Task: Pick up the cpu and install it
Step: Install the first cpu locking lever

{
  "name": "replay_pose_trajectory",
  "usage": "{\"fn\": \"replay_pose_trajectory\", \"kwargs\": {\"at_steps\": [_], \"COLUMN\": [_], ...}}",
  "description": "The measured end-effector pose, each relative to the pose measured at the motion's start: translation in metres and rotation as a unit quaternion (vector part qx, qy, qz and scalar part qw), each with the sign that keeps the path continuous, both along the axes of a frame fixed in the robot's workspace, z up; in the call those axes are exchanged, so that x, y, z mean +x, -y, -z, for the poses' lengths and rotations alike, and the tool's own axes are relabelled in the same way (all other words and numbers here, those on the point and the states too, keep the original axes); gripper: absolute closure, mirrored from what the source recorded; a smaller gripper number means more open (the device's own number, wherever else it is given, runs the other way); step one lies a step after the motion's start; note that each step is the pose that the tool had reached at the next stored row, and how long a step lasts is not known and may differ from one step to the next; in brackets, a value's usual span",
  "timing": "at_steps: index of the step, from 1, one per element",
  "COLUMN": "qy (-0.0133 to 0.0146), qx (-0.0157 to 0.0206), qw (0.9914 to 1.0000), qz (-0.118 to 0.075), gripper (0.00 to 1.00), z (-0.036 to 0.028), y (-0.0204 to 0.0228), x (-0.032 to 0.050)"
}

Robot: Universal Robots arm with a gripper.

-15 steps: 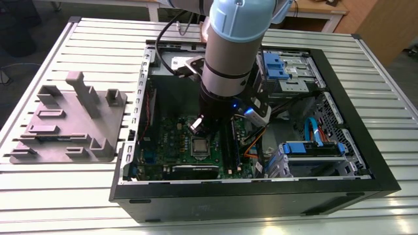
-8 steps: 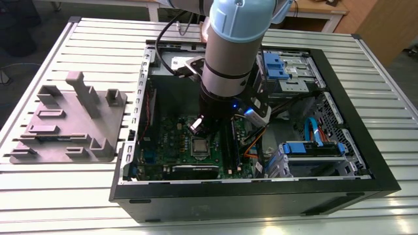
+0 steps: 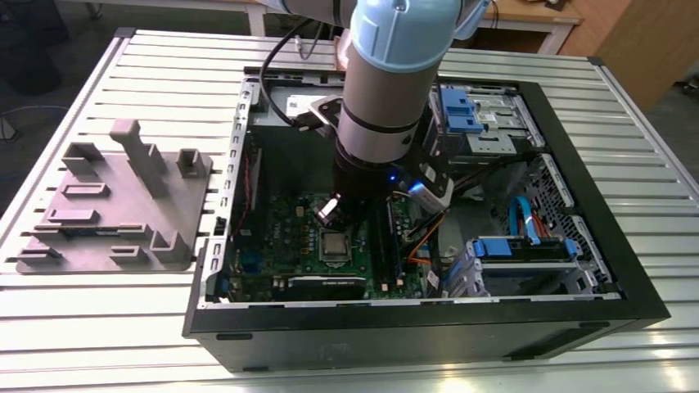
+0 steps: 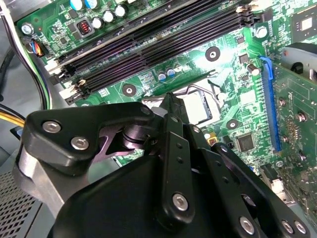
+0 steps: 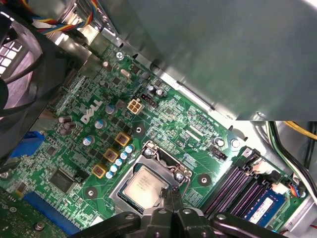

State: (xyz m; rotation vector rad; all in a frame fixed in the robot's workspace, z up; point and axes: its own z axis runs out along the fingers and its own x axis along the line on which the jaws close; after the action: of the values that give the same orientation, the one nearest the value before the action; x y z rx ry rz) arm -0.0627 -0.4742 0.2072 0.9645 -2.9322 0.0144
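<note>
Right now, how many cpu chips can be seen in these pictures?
1. The cpu lies flat in its socket on the green motherboard, close before the tips of the hand. The arm may hide others.

Case (image 3: 415,337) lies on surface (image 3: 164,65); tray (image 3: 110,205) stands beside it, on the exterior view's left. Motherboard (image 3: 290,217) lies in case. Cpu (image 3: 333,243) sits on motherboard, memory slots (image 5: 233,188) just beside it.

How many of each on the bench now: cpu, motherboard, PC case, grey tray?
cpu: 1
motherboard: 1
PC case: 1
grey tray: 1
Total: 4
</note>
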Motion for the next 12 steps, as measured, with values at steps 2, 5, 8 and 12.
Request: {"fn": "replay_pose_trajectory", "kwargs": {"at_steps": [2, 5, 8, 12], "qy": [-0.0001, -0.0002, -0.0002, -0.0004], "qx": [-0.0003, -0.0004, -0.0003, -0.0005], "qw": [1.0, 1.0, 1.0, 1.0], "qz": [0.0, 0.0, 0.0, 0.001], "gripper": [0.9, 0.9, 0.9, 0.9], "z": [0.0002, 0.0007, 0.001, 0.0011], "y": [0.003, 0.0061, 0.0069, 0.0112], "x": [-0.0001, -0.0001, 0.0005, 0.0029]}}
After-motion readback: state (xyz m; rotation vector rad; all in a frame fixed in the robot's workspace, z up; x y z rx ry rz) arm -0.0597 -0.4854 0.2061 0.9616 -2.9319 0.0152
